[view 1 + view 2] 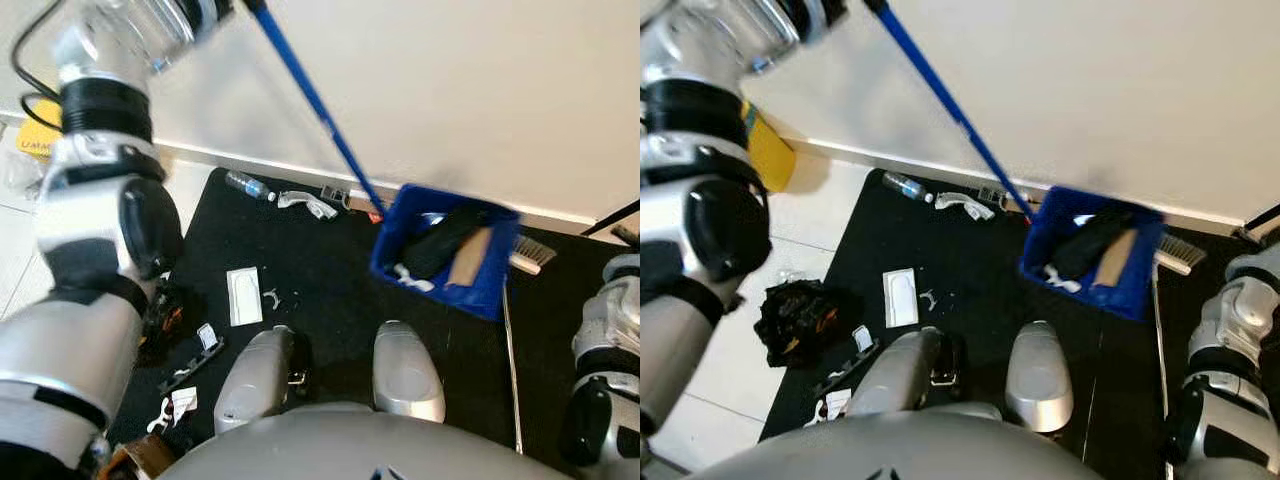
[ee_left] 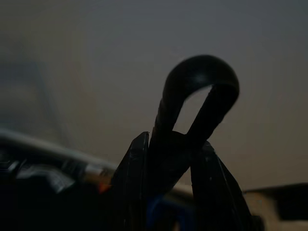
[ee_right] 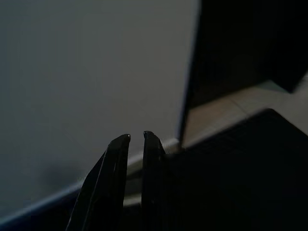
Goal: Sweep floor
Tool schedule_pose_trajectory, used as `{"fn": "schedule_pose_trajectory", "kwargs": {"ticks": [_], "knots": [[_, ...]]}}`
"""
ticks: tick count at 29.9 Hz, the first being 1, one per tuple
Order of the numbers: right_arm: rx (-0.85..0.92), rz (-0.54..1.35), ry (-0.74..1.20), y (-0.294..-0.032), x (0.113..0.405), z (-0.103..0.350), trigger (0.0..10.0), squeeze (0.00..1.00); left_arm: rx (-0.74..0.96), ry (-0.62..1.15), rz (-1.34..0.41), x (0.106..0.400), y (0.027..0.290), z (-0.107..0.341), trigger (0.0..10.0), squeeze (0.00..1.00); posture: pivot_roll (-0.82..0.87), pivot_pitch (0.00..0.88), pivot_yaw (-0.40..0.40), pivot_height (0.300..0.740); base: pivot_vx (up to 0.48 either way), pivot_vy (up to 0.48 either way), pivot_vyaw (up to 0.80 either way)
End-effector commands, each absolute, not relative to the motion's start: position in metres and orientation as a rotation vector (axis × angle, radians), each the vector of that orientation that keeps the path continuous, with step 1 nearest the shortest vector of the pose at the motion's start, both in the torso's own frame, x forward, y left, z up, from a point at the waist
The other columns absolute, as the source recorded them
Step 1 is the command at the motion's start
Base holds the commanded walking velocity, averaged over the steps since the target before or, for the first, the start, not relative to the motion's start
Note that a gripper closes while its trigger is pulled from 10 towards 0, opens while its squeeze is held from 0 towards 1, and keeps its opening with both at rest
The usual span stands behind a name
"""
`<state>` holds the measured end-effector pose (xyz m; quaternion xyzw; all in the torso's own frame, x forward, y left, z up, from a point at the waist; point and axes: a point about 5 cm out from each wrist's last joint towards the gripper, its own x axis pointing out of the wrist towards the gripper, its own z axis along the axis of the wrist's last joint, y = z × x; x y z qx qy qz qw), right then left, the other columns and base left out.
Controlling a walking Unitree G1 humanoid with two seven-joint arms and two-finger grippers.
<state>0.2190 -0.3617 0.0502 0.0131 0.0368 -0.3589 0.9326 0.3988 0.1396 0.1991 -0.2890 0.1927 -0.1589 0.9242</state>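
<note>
A blue dustpan [image 1: 450,262] hangs above the black mat [image 1: 330,290] by the wall, holding a black lump, a brown card piece and white scraps. Its long blue handle [image 1: 315,100] slants up to the left. My left arm is raised high, and my left gripper [image 2: 171,142] is shut on the black loop at the handle's top end. A hand broom [image 1: 530,253] with a thin silver stick [image 1: 512,360] lies right of the dustpan. My right arm [image 1: 610,360] hangs idle at the right, its gripper [image 3: 136,137] slightly open and empty.
Litter lies on the mat: a plastic bottle [image 1: 245,185], a white curved piece [image 1: 308,203], a white packet [image 1: 243,296] and small scraps [image 1: 180,400]. A black crumpled bag [image 1: 795,320] lies on the tiles left of the mat. A yellow object [image 1: 770,150] stands by the wall.
</note>
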Motion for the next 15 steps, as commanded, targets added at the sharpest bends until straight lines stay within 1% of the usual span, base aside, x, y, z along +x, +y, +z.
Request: {"fn": "schedule_pose_trajectory", "kwargs": {"ticks": [1,3,4,5,6,7,10,11,12,13,15], "knots": [[0.039,-0.681,0.086,-0.348,0.224,0.044,10.0,0.00,-0.628,0.336,-0.319,0.399,0.142,0.203,10.0,0.00,-0.03,0.000,0.090,0.740,0.000,0.000,0.00],[0.056,-0.637,0.090,-0.335,0.232,0.041,10.0,0.00,-0.593,0.367,-0.264,0.394,0.142,0.180,10.0,0.00,-0.03,0.000,0.086,0.740,0.000,0.000,0.00],[0.056,-0.637,0.090,-0.335,0.232,0.041,10.0,0.00,-0.593,0.367,-0.264,0.394,0.142,0.180,10.0,0.00,-0.03,0.000,0.086,0.740,0.000,0.000,0.00],[0.063,-0.622,0.090,-0.331,0.234,0.040,10.0,0.00,-0.565,0.372,-0.232,0.392,0.143,0.171,10.0,0.00,-0.03,0.000,0.086,0.740,0.000,0.000,0.00],[0.061,-0.581,0.092,-0.321,0.240,0.039,10.0,0.00,-0.517,0.364,-0.179,0.389,0.146,0.157,10.0,0.00,-0.03,0.000,0.080,0.740,0.000,0.000,0.00],[0.061,-0.581,0.092,-0.321,0.240,0.039,10.0,0.00,-0.517,0.364,-0.179,0.389,0.146,0.157,10.0,0.00,-0.03,0.000,0.080,0.740,0.000,0.000,0.00],[0.064,-0.490,0.085,-0.297,0.251,0.037,10.0,0.00,-0.460,0.338,-0.096,0.380,0.152,0.133,10.0,0.00,-0.03,0.000,0.078,0.740,0.000,0.000,0.00],[0.064,-0.490,0.085,-0.297,0.251,0.037,10.0,0.00,-0.460,0.338,-0.096,0.380,0.152,0.133,10.0,0.00,-0.03,0.000,0.078,0.740,0.000,0.000,0.00],[0.076,-0.448,0.079,-0.285,0.256,0.037,10.0,0.00,-0.436,0.330,-0.073,0.374,0.153,0.121,10.0,0.00,-0.03,0.000,0.074,0.740,0.000,0.000,0.00],[0.084,-0.435,0.078,-0.281,0.258,0.036,10.0,0.00,-0.422,0.328,-0.068,0.371,0.152,0.116,10.0,0.00,-0.03,0.000,0.074,0.740,0.000,0.000,0.00],[0.090,-0.430,0.077,-0.279,0.259,0.036,10.0,0.00,-0.414,0.329,-0.067,0.369,0.152,0.113,10.0,0.00,-0.03,0.000,0.074,0.740,0.000,0.000,0.00]]}}
